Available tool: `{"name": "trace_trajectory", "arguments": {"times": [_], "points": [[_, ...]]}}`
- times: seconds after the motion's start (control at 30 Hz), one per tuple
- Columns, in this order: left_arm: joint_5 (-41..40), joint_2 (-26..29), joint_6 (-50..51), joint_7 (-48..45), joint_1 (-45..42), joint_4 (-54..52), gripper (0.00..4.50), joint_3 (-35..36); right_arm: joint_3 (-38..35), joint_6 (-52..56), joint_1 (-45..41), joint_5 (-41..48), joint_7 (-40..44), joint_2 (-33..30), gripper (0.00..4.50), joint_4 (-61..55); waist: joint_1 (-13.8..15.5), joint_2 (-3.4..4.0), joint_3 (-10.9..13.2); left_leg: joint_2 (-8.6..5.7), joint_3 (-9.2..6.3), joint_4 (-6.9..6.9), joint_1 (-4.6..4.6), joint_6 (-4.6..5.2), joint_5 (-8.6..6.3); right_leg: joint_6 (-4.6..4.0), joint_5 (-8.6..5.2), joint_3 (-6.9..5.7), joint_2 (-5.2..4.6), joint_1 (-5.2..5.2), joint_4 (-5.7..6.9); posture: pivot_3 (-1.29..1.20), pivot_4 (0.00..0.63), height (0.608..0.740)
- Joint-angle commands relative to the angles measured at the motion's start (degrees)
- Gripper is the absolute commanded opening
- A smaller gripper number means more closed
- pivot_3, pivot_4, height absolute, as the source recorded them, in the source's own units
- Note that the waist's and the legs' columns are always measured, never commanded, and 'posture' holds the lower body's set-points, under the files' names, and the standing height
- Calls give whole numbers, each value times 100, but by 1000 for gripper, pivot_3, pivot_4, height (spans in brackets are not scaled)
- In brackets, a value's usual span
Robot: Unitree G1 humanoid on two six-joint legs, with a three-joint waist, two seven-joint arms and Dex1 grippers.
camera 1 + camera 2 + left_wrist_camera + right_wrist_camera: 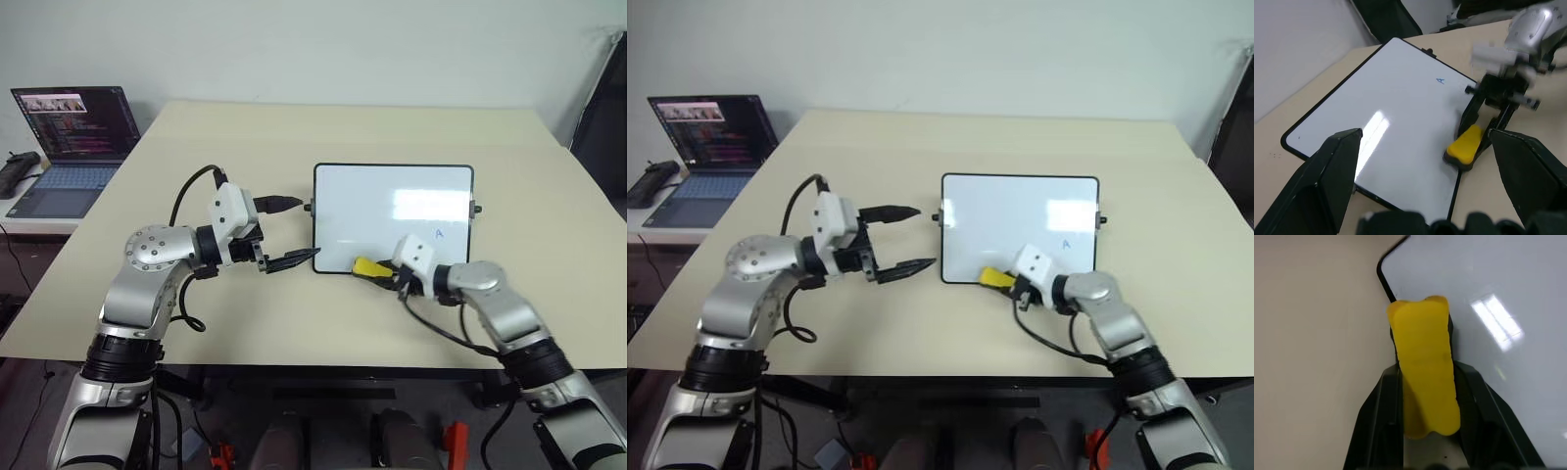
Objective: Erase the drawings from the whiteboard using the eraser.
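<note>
Right wrist view says it best: the right hand [1427, 396] pinches the eraser [1425, 367] between both fingers, and the yellow block sits right at the board [372, 211] edge, half over the frame, half over the tabletop [245, 147]. From the head camera that's the board's 6 o'clock side, toward 7.

The only mark I can make out is the blue "A" [439, 234], over at about 4 o'clock on the board. So the eraser is near it but not on it.

What could go wrong, as I see it:
- The eraser hangs across the black frame. Drag it sideways from there and it could catch on the rim and twist out of the pinch.
- The left hand [901, 238] is spread wide, its tips just beside the board's 9 o'clock edge, and I can't tell if they touch it. If nothing pins the board, a wipe may just shove it across the tabletop.
- The board is glossy, so a tilted eraser could skate over the "A" and leave it.

The laptop [71, 147], way off at 10 o'clock, is in no danger.
</note>
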Motion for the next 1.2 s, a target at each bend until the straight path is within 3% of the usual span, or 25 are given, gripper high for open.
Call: {"name": "trace_trajectory", "arguments": {"times": [0.03, 0.1, 0.23, 0.47, 0.77, 1.2], "points": [[-75, 93, -36, -29, -146, -14, 4500, 175, -1276, 1293, -310, 1676, 397, -578, 1069, -1609, 4, 0, 0, 0, -4, 1, -24, -1, 0, -1, 1, 0, 0, -27, 4, 0, 150, 740], [-58, 115, -64, -56, -158, 50, 4500, 188, -1873, 1660, -274, 2259, 553, -1011, 1069, -1917, 12, 0, 0, -1, -10, -6, -42, -3, -3, -2, 0, -5, -1, -49, -7, 0, 150, 740], [17, 178, -131, -130, -171, 164, 4500, 157, -2678, 1371, 310, 2324, 927, -1873, 1069, -1791, 35, -4, 0, -39, 13, -13, -48, -2, -20, 2, -19, -14, -3, -44, -21, 0, 150, 740], [-41, 356, -98, -355, -182, 284, 4500, 226, -3243, 248, 1614, 1357, 1123, -2891, 1069, -888, -5, -4, 1, -43, 38, -6, -46, 3, -22, 6, -22, -2, -11, -45, -13, 0, 150, 740], [-35, 430, -56, -402, -202, 387, 4500, 293, -3298, -407, 1986, 902, 1219, -3301, 1069, -321, -1, -4, 2, -37, 61, -3, -26, 5, -20, 7, -21, 12, -9, -36, -6, 0, 150, 740], [22, 550, -100, -333, -124, 431, 4500, 377, -2911, -645, 1566, 680, 1233, -3432, 1069, 33, 3, -4, 2, -37, 64, -3, -26, 5, -20, 7, -21, 15, -11, -36, -7, 0, 150, 740]]}}
